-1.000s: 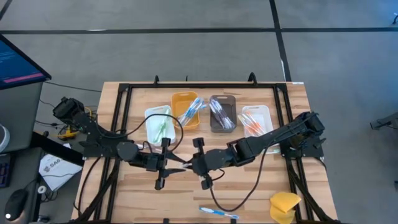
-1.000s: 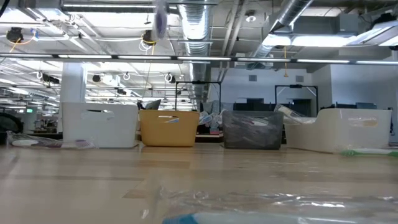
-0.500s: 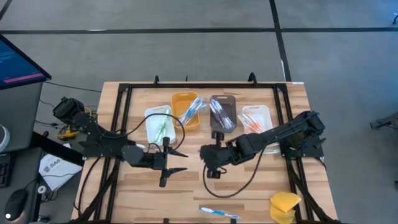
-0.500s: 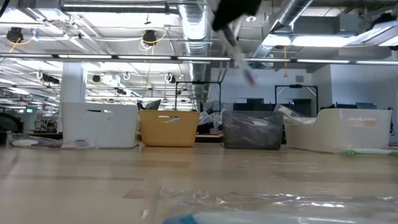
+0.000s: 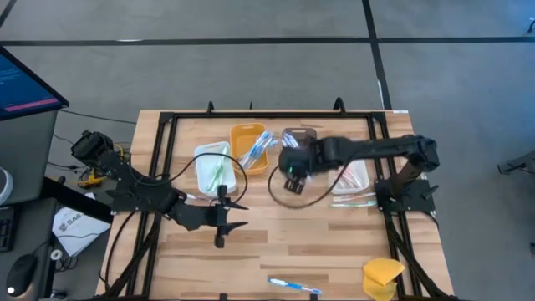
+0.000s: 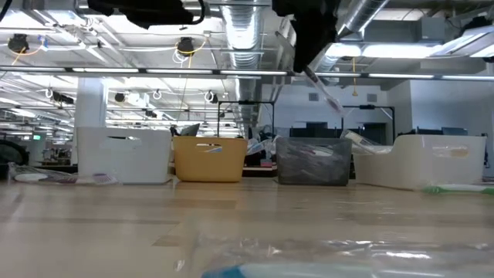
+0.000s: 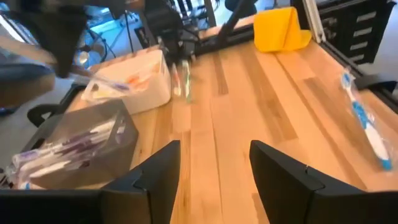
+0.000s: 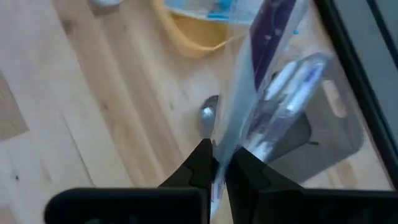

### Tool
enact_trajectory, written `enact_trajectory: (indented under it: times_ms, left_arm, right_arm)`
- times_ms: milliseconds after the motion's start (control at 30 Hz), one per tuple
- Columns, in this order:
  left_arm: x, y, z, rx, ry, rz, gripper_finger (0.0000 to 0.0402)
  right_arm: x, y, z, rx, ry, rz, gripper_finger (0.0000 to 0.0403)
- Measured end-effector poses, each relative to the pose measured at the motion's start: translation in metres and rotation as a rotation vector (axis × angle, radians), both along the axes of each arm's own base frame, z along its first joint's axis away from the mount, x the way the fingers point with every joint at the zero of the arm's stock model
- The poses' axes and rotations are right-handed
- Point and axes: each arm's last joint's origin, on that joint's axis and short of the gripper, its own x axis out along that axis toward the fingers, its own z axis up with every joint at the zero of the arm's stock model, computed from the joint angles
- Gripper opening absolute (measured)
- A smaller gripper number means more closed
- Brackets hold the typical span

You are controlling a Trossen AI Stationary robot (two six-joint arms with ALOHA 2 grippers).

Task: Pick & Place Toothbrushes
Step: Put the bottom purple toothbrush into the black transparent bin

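Observation:
My right gripper [image 8: 214, 167] is shut on a clear-wrapped toothbrush with a purple handle [image 8: 267, 50], over the table's middle just in front of the grey bin [image 5: 299, 152]. In the low view this toothbrush [image 6: 324, 89] slants down from the gripper [image 6: 309, 35], high above the table. My left gripper [image 7: 214, 171] hovers open over the near left part of the table [image 5: 230, 214], with nothing between its fingers. More toothbrushes lie in the four bins. A blue toothbrush [image 5: 292, 286] and a green one [image 5: 355, 201] lie flat on the table. My right gripper pinches one end of the wrapped toothbrush [image 8: 219, 158] between its two fingers. The fingers slant down toward the far side, and the toothbrush runs on ahead of them. It hangs slanting below the gripper, lifted clear of the table and the bins.
The bins stand in a row along the far side: white [image 5: 213, 167], yellow [image 5: 249, 146], grey, and white [image 5: 347, 163]. A yellow sponge-like lump [image 5: 383, 276] sits at the near right corner. A black frame [image 5: 251, 115] edges the table.
My right gripper has swung away from my left gripper at the table's middle, toward the far edge and the grey bin. It carried the wrapped toothbrush along and tipped to point more steeply down. My left gripper has sunk a little and tipped forward.

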Motion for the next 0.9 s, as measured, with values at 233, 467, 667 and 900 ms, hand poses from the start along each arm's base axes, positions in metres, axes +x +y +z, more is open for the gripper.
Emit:
enact_trajectory:
  times_ms: [233,467,667,900]
  left_arm:
    - [-0.001,0.001,-0.003,0.019,0.032,0.001,0.0184]
    - [-0.002,0.001,-0.004,0.024,0.043,0.004,0.018]
    - [-0.003,0.002,-0.007,0.004,0.068,0.017,0.0179]
    - [-0.004,0.002,-0.01,-0.027,0.089,0.037,0.0175]
  right_arm:
    - [-0.01,-0.06,0.012,0.044,-0.046,-0.094,0.0015]
    - [0.002,-0.096,-0.017,0.152,0.001,-0.093,0.0015]
    - [0.012,-0.112,-0.037,0.174,0.011,-0.099,0.0015]
    - [0.004,-0.127,-0.059,0.244,0.099,-0.154,0.0016]
